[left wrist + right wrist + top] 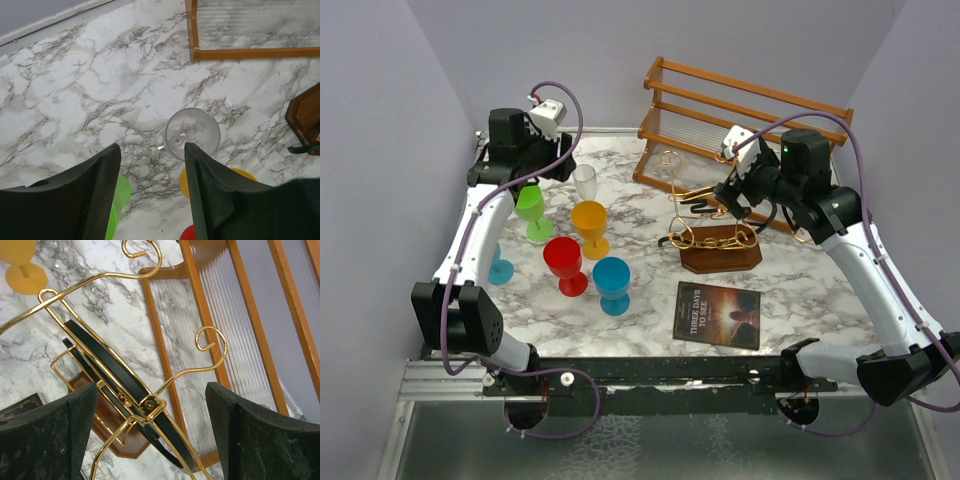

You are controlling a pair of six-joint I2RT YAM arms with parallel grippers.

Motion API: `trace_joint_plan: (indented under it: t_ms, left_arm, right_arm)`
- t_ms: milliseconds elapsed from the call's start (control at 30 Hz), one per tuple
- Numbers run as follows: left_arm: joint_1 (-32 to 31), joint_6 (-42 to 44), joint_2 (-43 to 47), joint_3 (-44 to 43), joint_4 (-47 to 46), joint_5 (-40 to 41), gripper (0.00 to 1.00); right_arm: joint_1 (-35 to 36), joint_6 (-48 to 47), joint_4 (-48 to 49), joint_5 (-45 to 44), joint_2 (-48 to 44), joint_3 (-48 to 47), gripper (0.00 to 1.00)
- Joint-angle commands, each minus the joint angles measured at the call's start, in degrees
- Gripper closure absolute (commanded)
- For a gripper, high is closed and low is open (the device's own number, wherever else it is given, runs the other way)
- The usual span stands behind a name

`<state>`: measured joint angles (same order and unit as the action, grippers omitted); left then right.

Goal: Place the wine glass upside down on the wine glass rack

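- clear wine glass (585,182) upright on marble bench (820,290), at 10 o'clock from wine glass rack (717,240), well apart from it
- left tool (151,150) open, jaws spread, nothing held; at 9 o'clock of the glass, which sits just past its fingertips in the wrist view
- right tool (150,390) open wide, empty, over the rack top; gold wire and black bar show between the jaws, contact can't be told
- orange goblet (590,225) at 6 o'clock of the glass, green goblet (531,207) at 8
- wooden slatted shelf (740,115) at 12 o'clock of the rack, book (718,315) at 6
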<state>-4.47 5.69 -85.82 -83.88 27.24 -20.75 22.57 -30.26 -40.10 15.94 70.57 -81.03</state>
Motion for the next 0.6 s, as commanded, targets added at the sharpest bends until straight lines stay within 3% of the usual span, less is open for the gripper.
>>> trace_joint_plan:
  t_ms: [0,233,567]
  left_arm:
    - [-0.5,1.5,-4.6,-6.4,7.4,0.6,0.45]
    - [-1.4,2.7,-8.9,-11.3,12.3,-0.4,0.48]
    - [-2.6,3.7,-14.7,-15.8,16.3,0.7,0.61]
  right_arm:
    - [0.4,-0.3,-0.8,-0.4,-1.0,-2.2,0.12]
    - [0.4,-0.1,-1.0,-0.6,-1.1,-2.7,0.12]
    - [0.4,-0.2,-1.4,-0.7,-1.4,-2.5,0.12]
